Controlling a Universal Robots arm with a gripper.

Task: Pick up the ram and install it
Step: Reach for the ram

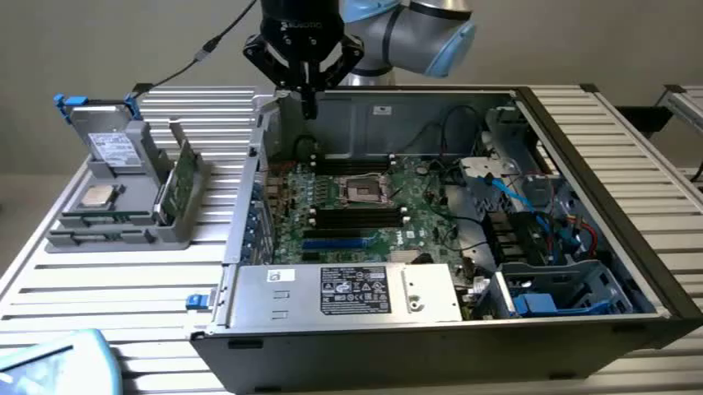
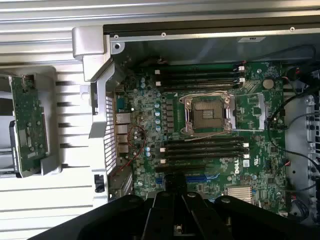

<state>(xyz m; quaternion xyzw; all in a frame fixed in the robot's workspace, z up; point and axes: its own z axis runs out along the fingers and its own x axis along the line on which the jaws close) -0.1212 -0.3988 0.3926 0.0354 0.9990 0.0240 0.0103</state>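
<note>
Exterior view: black gripper pinched closed above flat green mobo.

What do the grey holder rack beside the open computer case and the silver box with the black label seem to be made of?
The grey holder rack looks like matte moulded plastic: even dull grey, thick soft edges. The silver box with the black label is probably bare sheet metal, steel or aluminium: pale sheen, folded edges, punched slots.

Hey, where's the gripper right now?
The gripper hangs over the far corner of the open case at the exterior view's left, above the back edge of the motherboard.
</note>
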